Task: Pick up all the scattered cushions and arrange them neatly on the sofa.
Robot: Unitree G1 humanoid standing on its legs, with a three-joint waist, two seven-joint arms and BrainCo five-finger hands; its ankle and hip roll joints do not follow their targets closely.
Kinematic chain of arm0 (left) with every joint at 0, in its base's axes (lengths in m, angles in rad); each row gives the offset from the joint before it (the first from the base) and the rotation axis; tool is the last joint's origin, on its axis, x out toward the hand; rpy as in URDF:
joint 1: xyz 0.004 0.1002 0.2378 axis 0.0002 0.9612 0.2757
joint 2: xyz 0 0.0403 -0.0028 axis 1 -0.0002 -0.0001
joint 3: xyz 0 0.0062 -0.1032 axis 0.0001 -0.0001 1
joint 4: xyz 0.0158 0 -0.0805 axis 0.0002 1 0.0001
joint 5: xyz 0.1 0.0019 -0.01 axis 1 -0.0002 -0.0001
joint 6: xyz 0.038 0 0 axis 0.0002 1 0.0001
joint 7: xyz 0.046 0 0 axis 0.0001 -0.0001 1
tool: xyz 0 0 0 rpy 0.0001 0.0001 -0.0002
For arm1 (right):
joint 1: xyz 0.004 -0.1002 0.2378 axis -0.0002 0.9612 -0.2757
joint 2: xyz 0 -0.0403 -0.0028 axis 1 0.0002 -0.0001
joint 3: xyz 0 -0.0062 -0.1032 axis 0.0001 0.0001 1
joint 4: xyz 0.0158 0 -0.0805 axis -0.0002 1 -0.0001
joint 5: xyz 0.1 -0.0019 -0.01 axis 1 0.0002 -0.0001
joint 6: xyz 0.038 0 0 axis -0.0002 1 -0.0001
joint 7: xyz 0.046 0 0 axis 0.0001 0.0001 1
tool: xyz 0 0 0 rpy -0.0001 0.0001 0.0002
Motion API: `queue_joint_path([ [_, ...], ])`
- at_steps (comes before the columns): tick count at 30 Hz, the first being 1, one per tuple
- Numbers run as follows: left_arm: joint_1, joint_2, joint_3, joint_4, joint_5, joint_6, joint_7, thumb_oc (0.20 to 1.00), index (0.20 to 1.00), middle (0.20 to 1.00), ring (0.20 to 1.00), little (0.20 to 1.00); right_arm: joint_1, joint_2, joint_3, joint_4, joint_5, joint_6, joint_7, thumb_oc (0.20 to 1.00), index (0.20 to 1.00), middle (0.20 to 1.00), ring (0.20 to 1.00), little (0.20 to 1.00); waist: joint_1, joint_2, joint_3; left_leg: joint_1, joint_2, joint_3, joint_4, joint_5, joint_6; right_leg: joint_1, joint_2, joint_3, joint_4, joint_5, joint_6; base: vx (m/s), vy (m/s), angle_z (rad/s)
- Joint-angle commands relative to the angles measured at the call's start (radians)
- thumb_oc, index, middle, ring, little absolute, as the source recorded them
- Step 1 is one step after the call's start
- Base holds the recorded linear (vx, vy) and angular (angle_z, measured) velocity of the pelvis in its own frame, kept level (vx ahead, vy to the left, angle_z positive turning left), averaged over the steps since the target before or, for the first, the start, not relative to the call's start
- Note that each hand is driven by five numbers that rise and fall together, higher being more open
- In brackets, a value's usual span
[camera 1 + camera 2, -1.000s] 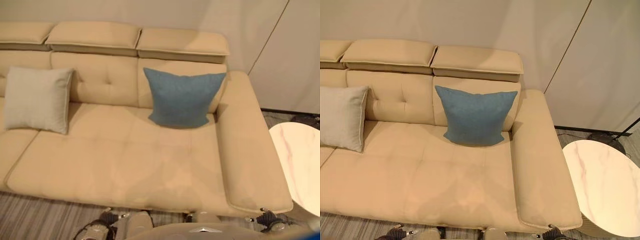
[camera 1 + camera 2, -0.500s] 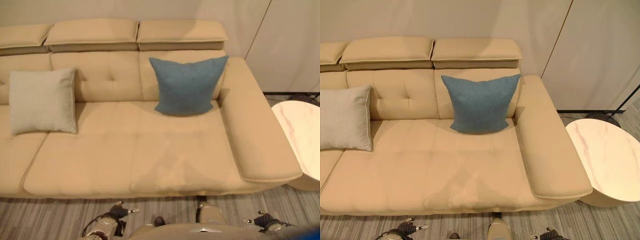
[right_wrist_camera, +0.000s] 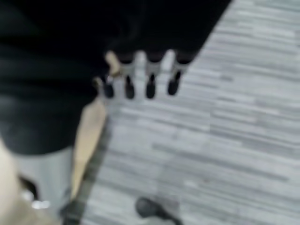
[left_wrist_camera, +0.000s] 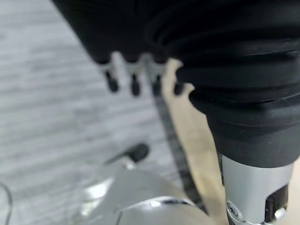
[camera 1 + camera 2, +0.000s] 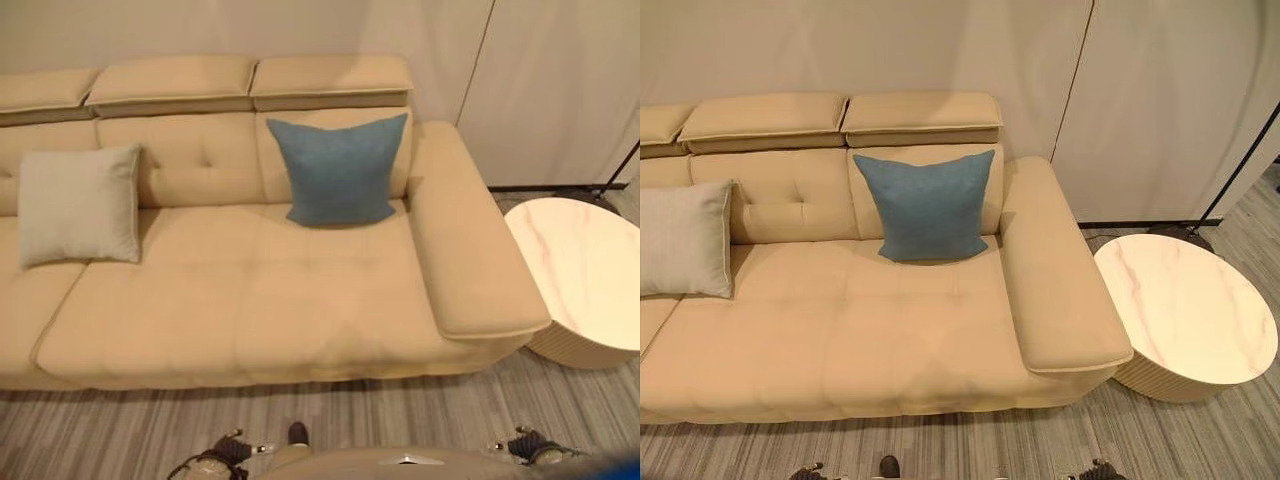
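Note:
A blue cushion [image 5: 338,170] leans upright against the back of the beige sofa [image 5: 250,310], near its right armrest. A pale grey cushion [image 5: 80,203] stands against the backrest further left. Both hands hang well above the floor in front of the sofa, well apart from the cushions. My left hand [image 4: 135,86] has straight, relaxed fingers and holds nothing. My right hand [image 3: 150,86] is the same, open and empty over the carpet.
A round white marble-topped side table [image 5: 580,270] stands just right of the sofa's armrest [image 5: 470,250]. Grey striped carpet [image 5: 120,430] runs along the sofa's front. A wall and pale panels [image 5: 1160,100] close off the back.
The whole picture has shifted: the camera has drawn back from the sofa, so more carpet and the full table show. The cushions stay put.

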Motion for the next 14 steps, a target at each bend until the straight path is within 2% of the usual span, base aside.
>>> queue_joint_path([
  [1,-0.042,0.033,0.041,-0.012,0.034,-0.010,0.032,1.000,1.000,1.000,1.000,1.000,-0.047,-0.007,0.019,0.021,0.017,-0.003,-0.024,1.000,1.000,1.000,1.000,1.000,-0.013,-0.068,0.061,0.065,-0.062,-0.014,0.078,-0.264,0.027,0.126,-0.029,0.026,-0.326,0.245,0.146,-0.09,0.011,0.24],
  [2,-0.042,0.031,0.045,-0.008,0.034,-0.008,0.031,1.000,1.000,1.000,1.000,1.000,-0.046,-0.007,0.016,0.027,0.017,-0.003,-0.022,1.000,1.000,1.000,1.000,1.000,-0.016,-0.068,0.056,0.086,-0.053,-0.004,0.064,-0.273,0.026,0.121,-0.031,0.022,-0.331,0.248,0.147,-0.03,0.097,0.03],
  [3,-0.034,0.020,0.041,-0.005,0.035,-0.007,0.030,1.000,1.000,1.000,1.000,1.000,-0.035,-0.010,0.015,0.041,0.007,0.001,-0.025,1.000,1.000,1.000,1.000,1.000,-0.019,-0.053,0.046,0.112,-0.050,-0.031,0.014,-0.261,0.023,0.121,-0.021,0.022,-0.338,0.252,0.151,-0.03,0.097,0.16],
  [5,-0.033,0.017,0.040,-0.002,0.035,-0.007,0.033,1.000,1.000,1.000,1.000,1.000,-0.033,-0.010,0.010,0.047,0.004,0.003,-0.026,1.000,1.000,1.000,1.000,1.000,-0.024,-0.050,0.040,0.126,-0.048,-0.029,-0.020,-0.246,0.019,0.123,-0.021,0.019,-0.342,0.254,0.153,0.02,0.085,0.17],
  [10,-0.029,0.020,0.042,0.006,0.055,0.000,0.031,1.000,1.000,1.000,1.000,1.000,-0.021,0.001,0.012,0.062,-0.023,0.010,-0.025,1.000,1.000,1.000,1.000,1.000,-0.032,-0.037,0.006,0.202,-0.058,0.003,-0.149,-0.215,0.015,0.137,-0.022,0.012,-0.374,0.272,0.167,0.04,0.084,0.01],
  [14,-0.029,0.028,0.051,0.006,0.052,0.001,0.033,1.000,1.000,1.000,1.000,1.000,-0.025,0.009,0.012,0.066,-0.023,0.013,-0.028,1.000,1.000,1.000,1.000,1.000,-0.028,-0.035,0.000,0.241,-0.067,0.016,-0.193,-0.206,0.018,0.151,-0.032,0.008,-0.379,0.278,0.177,0.02,0.072,-0.11],
])
